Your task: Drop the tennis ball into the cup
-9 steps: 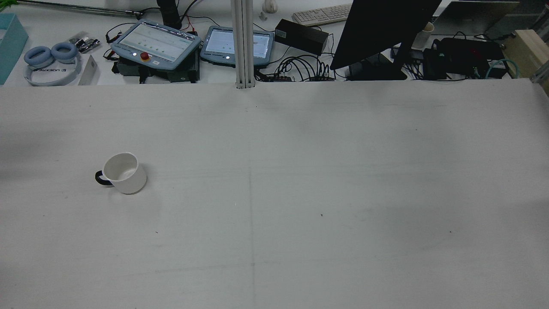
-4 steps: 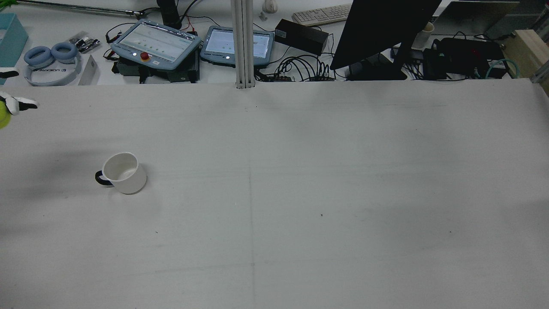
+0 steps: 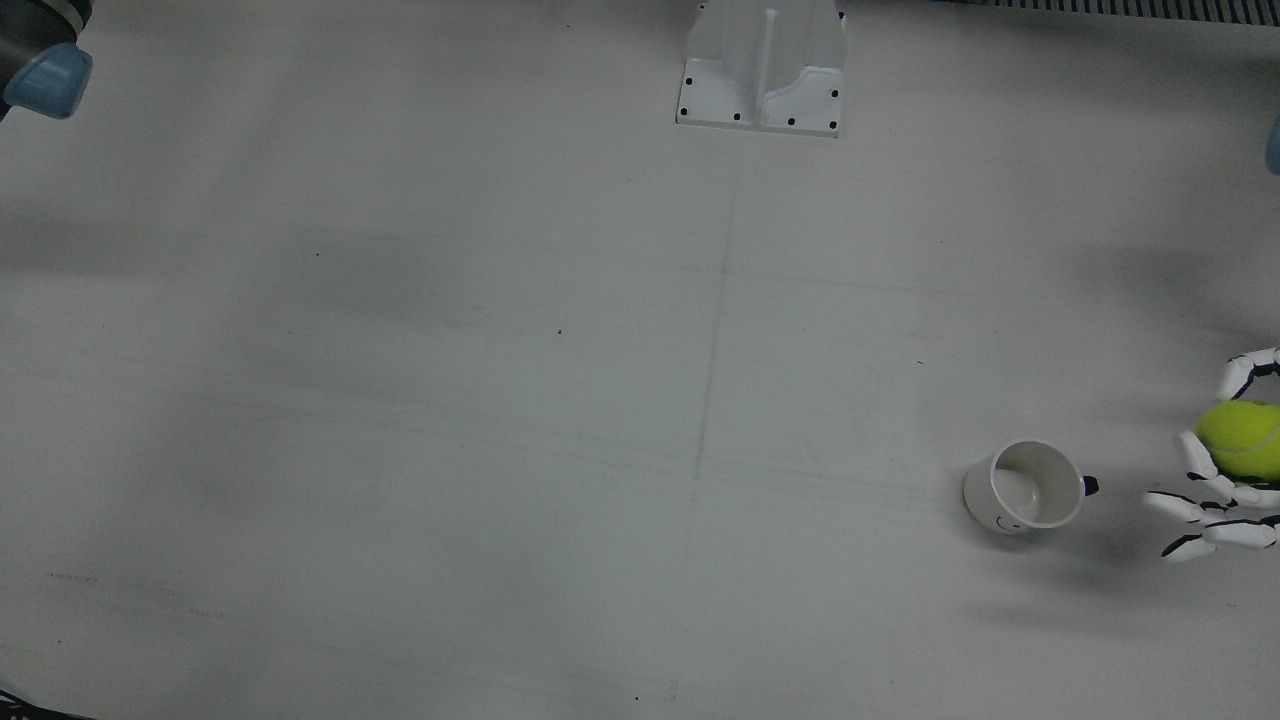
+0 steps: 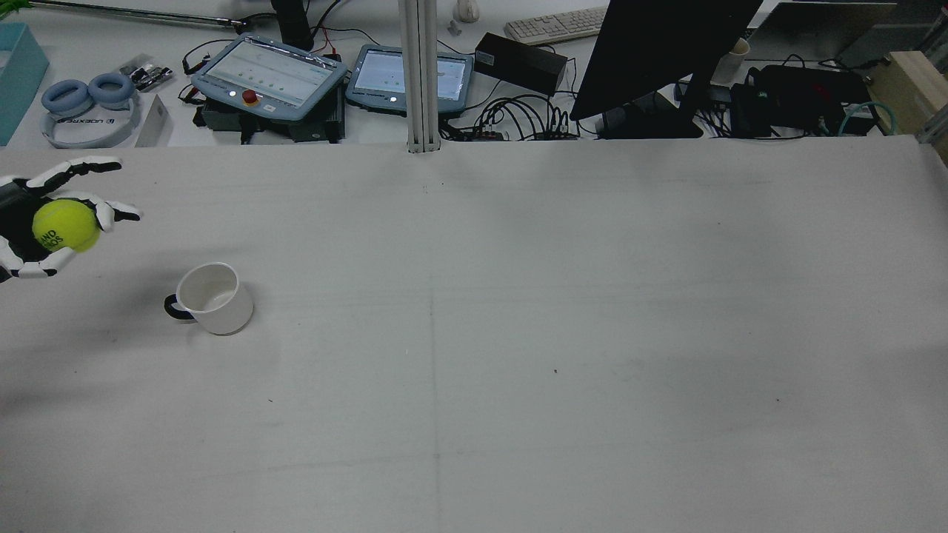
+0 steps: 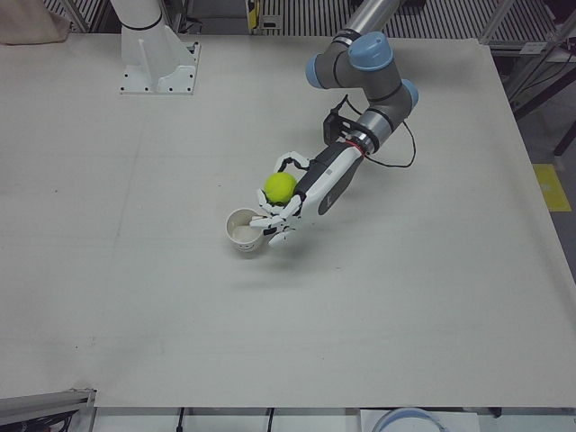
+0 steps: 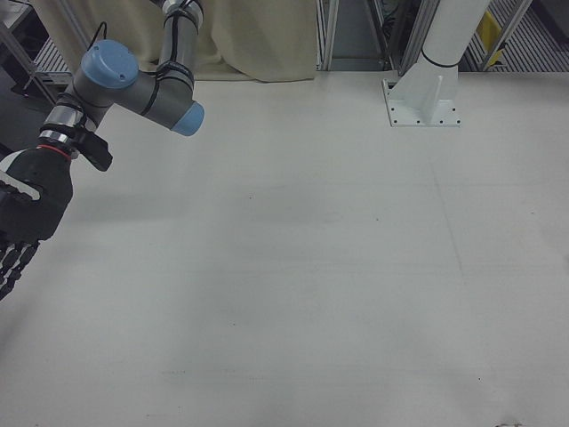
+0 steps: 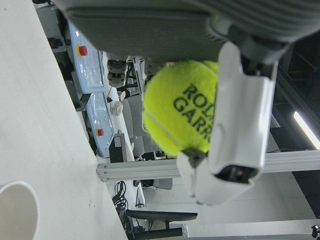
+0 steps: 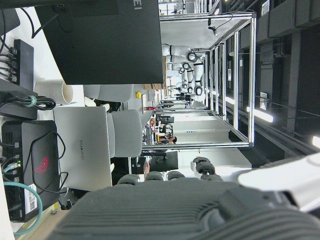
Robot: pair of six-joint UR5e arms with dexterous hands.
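**Left hand carries the ball beside the cup**

One broad, matte pale-grey table [image 4: 518, 333] fills most of every fixed view, its surface marked by faint scuffs and a thin seam line down the middle. Two arms serve it. The left arm [image 5: 364, 76], grey tubes with light-blue joint caps, reaches down from the upper centre of the left-front view. The right arm [image 6: 133, 84] sits in the upper left of the right-front view, off to the side of the table.

There are two hands. The left hand [image 5: 290, 202], white segments with black joints, is closed around the ball from both sides, its fingers [image 4: 111, 211] curled onto the ball's surface. The right hand [image 6: 25, 222], dark and ribbed on its back, hangs at the left edge of the right-front view; only part of it shows, so I cannot tell whether it is spread or closed.

One cup [image 4: 215, 297] stands upright at the left of the rear view: white, smooth, cylindrical, with a dark handle, its inside holding nothing.

One tennis ball [image 4: 65, 225], fuzzy and yellow-green with dark lettering, sits in the left hand at the far left of the rear view, near the cup but apart from it and up off the table.
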